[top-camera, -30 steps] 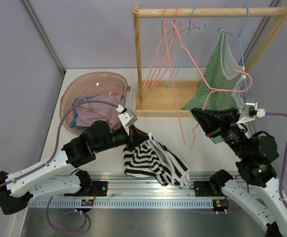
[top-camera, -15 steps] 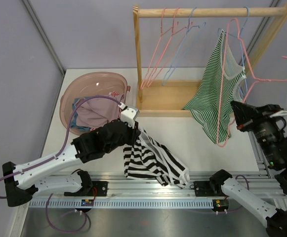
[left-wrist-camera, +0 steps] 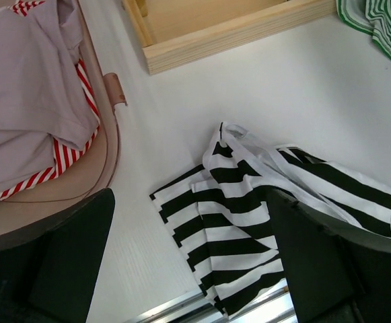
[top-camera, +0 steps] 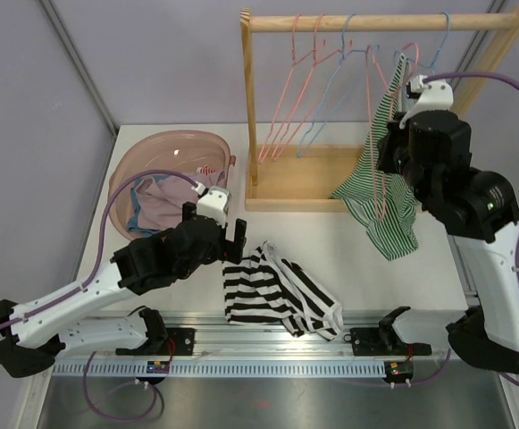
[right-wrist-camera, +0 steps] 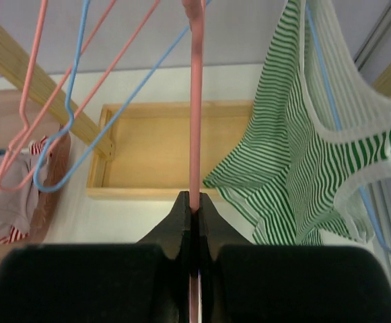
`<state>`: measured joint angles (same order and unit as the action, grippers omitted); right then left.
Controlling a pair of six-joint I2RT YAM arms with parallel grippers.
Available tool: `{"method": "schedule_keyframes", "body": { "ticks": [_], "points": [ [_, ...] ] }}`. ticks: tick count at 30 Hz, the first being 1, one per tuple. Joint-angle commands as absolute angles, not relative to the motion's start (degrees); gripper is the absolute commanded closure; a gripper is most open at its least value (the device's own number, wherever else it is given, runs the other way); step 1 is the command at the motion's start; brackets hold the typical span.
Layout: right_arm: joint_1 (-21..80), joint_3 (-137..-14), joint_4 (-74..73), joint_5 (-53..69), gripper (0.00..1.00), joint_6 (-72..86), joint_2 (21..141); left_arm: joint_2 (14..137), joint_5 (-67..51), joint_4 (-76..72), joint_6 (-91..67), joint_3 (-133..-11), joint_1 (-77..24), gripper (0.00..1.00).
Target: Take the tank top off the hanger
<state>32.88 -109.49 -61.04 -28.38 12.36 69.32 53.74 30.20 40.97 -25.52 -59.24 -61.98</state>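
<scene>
Down on the worktop (top-camera: 330, 234), near its front edge, lies the black-and-white striped tank top (top-camera: 277, 295), crumpled and free of any hanger. The left wrist view shows what the overhead view blurs: its thin white straps (left-wrist-camera: 249, 145) point toward the rack's wooden base (left-wrist-camera: 235, 30), and the cloth lies between the two fingers of the left tool (left-wrist-camera: 192, 198), touched by neither. That tool (top-camera: 216, 234) stands wide open just above the garment's left end.

The pink hanger (top-camera: 374, 107) is bare and raised high at the rack, beside the green striped tank top (top-camera: 389, 214). From overhead the right tool (top-camera: 386, 147) is mostly masked by its own arm. The right wrist view settles it: the right tool (right-wrist-camera: 194, 202) is pinched tight on the hanger's straight pink wire (right-wrist-camera: 195, 101), which runs up out of the picture. Overhead, the hanger's hook sits just under the wooden rail (top-camera: 375, 22); whether it rests on the rail cannot be told.

The green top (right-wrist-camera: 296, 155) hangs on a blue hanger (right-wrist-camera: 323, 87), a detail clear only from the right wrist. Further pink and blue hangers (top-camera: 286, 89) hang empty to the left along the rail.

At the worktop's left stands a pink basin (top-camera: 152, 152). The left wrist view shows a pale lilac garment (left-wrist-camera: 27, 81) over a red-and-white striped one (left-wrist-camera: 60, 161) inside it.
</scene>
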Motion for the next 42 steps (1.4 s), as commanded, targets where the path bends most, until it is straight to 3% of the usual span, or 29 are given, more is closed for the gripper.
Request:
{"method": "schedule_keyframes", "body": {
  "ticks": [1,7,13,29,31,32,34,35,42],
  "points": [
    [30.17,-118.54,-60.55,-29.19,1.0,8.62,75.22,51.77,33.49,44.2,-26.98,-61.88,-62.23,0.01],
    [21.19,-134.62,-65.03,-21.71,1.0,6.25,87.44,49.66,33.22,46.05,-26.28,-61.61,-62.23,0.01],
    [17.85,-142.1,-65.92,-19.08,1.0,3.96,95.44,48.61,33.22,45.97,-25.4,-60.47,-62.14,0.01],
    [15.03,-135.62,-64.96,-12.22,1.0,3.87,95.28,49.22,25.33,40.62,-25.4,-57.48,-62.14,0.01],
    [15.03,-134.13,-64.6,-12.22,0.91,3.96,94.66,49.39,23.83,39.03,-25.58,-56.61,-62.31,0.01],
    [15.03,-134.03,-64.69,-12.48,0.73,3.96,94.31,49.66,22.6,38.33,-25.75,-56.43,-62.4,0.01],
    [15.12,-133.86,-64.86,-12.39,0.65,4.13,93.43,51.15,22.24,36.92,-26.01,-56.25,-63.1,0.01],
    [15.03,-133.86,-64.95,-12.13,0.56,4.13,92.64,51.76,22.32,36.31,-26.1,-56.25,-63.54,0.01],
    [15.03,-128.16,-63.9,-11.17,0.18,6.5,82.2,59.14,20.39,29.02,-26.45,-54.23,-68.72,0.01]
  ]
}}
